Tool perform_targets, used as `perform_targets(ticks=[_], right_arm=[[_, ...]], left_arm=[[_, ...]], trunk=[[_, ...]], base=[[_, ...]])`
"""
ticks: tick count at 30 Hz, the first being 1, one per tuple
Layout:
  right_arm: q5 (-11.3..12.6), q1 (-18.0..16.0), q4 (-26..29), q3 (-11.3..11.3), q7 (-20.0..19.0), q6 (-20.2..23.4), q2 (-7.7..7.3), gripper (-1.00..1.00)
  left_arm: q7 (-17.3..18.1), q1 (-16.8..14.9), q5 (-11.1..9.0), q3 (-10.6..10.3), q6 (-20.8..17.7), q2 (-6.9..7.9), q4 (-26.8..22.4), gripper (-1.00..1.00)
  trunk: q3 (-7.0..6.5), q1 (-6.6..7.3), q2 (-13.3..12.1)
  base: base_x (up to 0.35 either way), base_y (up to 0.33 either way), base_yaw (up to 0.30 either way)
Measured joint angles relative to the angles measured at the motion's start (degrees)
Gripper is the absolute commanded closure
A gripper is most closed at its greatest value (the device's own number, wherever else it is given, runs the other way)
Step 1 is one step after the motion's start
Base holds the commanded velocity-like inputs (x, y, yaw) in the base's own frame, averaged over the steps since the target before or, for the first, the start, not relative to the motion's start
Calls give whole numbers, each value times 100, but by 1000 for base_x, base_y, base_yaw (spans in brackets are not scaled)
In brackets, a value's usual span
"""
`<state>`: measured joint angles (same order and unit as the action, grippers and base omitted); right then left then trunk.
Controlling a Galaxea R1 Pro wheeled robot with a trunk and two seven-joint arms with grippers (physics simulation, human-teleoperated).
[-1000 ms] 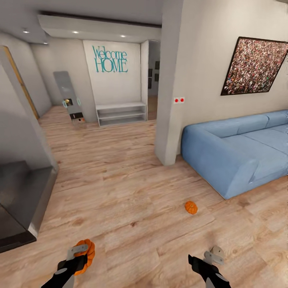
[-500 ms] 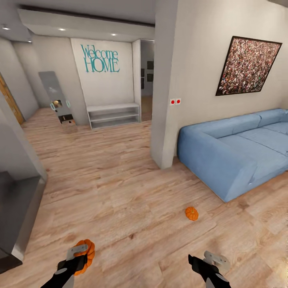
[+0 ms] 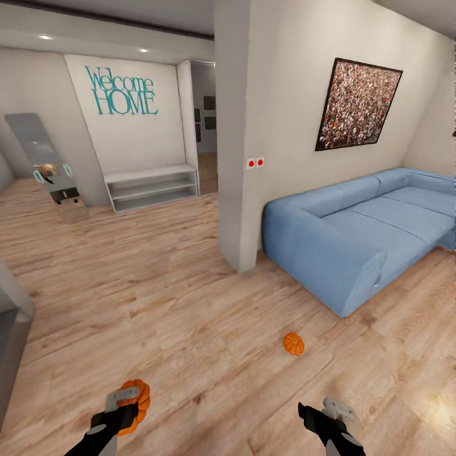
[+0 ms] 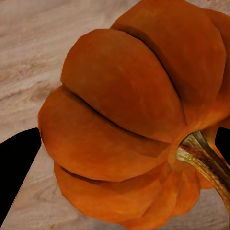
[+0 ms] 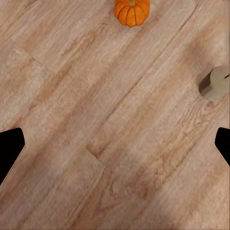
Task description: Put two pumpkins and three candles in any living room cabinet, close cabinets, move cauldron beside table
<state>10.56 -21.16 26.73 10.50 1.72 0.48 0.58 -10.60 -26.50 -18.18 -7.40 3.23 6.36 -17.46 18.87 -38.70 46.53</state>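
Left pincer (image 3: 126, 403): clamped on pumpkin (image 4: 129, 124), stem beside one finger | Right pincer (image 3: 335, 411): fingers apart, nothing between, above floor (image 3: 190, 316) | Second pumpkin (image 3: 293, 344): on floor, near sofa (image 3: 354, 234) | Candle (image 5: 214, 83): apparently upright on floor, well apart from second pumpkin

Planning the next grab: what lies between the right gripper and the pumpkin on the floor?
Bare wood floor. The head view shows nothing between the right gripper and the loose pumpkin; in the right wrist view a candle sits off to one side.
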Motion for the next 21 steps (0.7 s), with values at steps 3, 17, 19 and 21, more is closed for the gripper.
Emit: perform_targets(ticks=[3, 17, 19, 21], right_arm=[[0, -1, 4, -4, -2, 0, 0, -100], [-4, -1, 13, 0, -4, -10, 0, -100], [-40, -1, 16, -10, 28, -25, 0, -100], [-53, -1, 17, -11, 38, -34, 0, -100]], left_arm=[[0, 1, 0, -1, 0, 1, -1, 100], [0, 1, 0, -1, 0, 1, -1, 100], [-1, 1, 0, 0, 0, 0, -1, 100], [0, 1, 0, -2, 0, 0, -1, 100]], trunk=[[0, 0, 0], [0, 0, 0], [0, 0, 0], [0, 0, 0]], base=[[299, 156, -30], [298, 157, -84], [297, 158, -3], [297, 154, -1]])
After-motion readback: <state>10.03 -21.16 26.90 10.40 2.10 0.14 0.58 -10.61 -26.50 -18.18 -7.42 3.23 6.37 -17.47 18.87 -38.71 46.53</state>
